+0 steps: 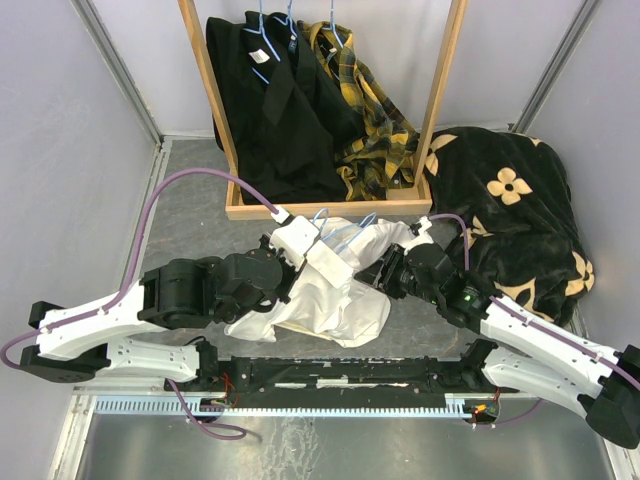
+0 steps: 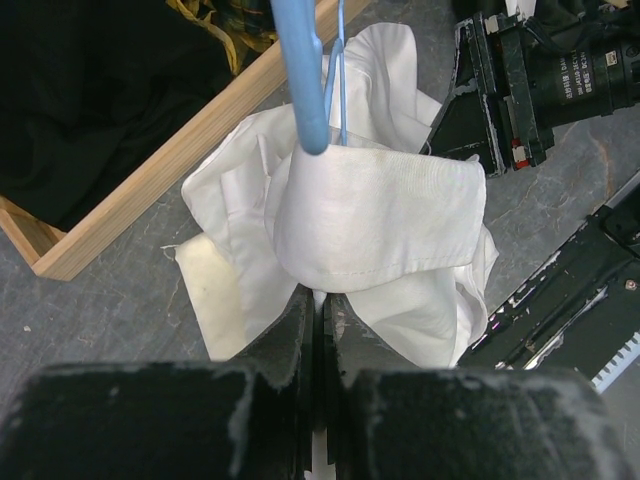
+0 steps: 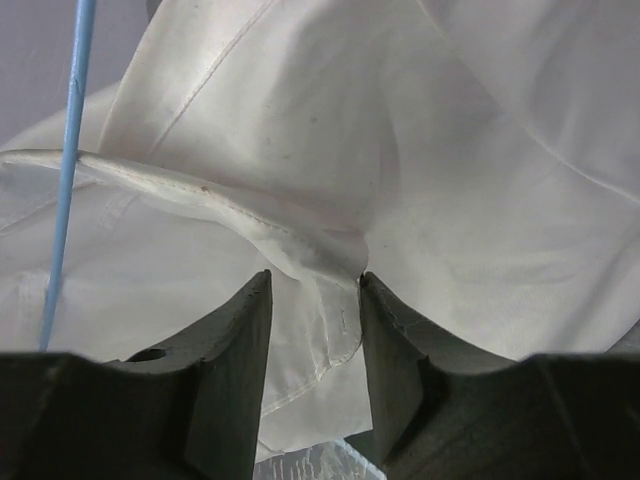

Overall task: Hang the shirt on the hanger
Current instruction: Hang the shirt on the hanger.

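Note:
The white shirt (image 1: 335, 300) lies crumpled on the grey table between my two arms. The light-blue wire hanger (image 1: 340, 232) sticks out of its upper folds. In the left wrist view the hanger (image 2: 305, 90) runs down into a folded band of the shirt (image 2: 380, 220), just ahead of my left gripper (image 2: 320, 300), which is shut on a thin fold of shirt cloth. My right gripper (image 3: 315, 285) stands open, with a hemmed edge of the shirt (image 3: 300, 130) hanging between its fingers. The hanger wire (image 3: 65, 200) shows at the left of the right wrist view.
A wooden rack frame (image 1: 330, 208) stands behind the shirt, holding black garments (image 1: 270, 100) and a plaid one (image 1: 375, 130) on blue hangers. A black blanket with cream flowers (image 1: 510, 220) lies at the right. The right arm (image 2: 540, 80) is close beside the shirt.

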You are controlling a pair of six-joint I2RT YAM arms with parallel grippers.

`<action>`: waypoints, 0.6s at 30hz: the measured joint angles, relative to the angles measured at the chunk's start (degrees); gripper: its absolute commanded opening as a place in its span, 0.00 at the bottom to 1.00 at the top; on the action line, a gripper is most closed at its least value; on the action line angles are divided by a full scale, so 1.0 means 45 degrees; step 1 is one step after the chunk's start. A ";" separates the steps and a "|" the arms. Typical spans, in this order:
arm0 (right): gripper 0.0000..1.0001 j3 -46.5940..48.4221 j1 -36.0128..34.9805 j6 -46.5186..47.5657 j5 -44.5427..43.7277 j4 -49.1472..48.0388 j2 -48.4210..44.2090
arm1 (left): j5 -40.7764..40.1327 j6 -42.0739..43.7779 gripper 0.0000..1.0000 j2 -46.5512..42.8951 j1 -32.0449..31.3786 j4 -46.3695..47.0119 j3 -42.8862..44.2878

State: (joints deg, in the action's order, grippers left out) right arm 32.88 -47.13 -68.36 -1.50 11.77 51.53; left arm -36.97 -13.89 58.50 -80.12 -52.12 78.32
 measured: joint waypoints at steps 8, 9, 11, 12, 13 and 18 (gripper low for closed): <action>0.44 -0.0034 0.0000 -0.0141 0.0112 0.0165 -0.0015 | 0.0000 0.0005 0.03 0.0000 0.0000 0.0000 0.0087; 0.43 -0.0063 0.0000 -0.0160 0.0121 0.0175 -0.0015 | 0.0000 0.0005 0.03 0.0000 0.0000 -0.0005 0.0097; 0.42 -0.0136 0.0000 -0.0194 0.0146 0.0185 -0.0019 | 0.0000 0.0005 0.03 0.0000 0.0000 0.0000 0.0102; 0.42 -0.0180 0.0000 -0.0214 0.0151 0.0180 -0.0024 | 0.0000 0.0010 0.03 0.0000 0.0000 -0.0005 0.0102; 0.41 -0.0219 0.0000 -0.0238 0.0155 0.0189 -0.0034 | 0.0000 0.0005 0.03 0.0000 0.0000 -0.0005 0.0102; 0.08 -0.0379 0.0000 -0.0418 0.0228 0.0185 -0.0253 | -0.0005 0.0005 0.03 -0.0005 0.0000 -0.0005 0.0102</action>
State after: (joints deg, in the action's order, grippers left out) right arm 31.18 -47.13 -70.24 -0.47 12.60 50.39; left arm -36.99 -13.87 58.48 -80.12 -52.14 78.78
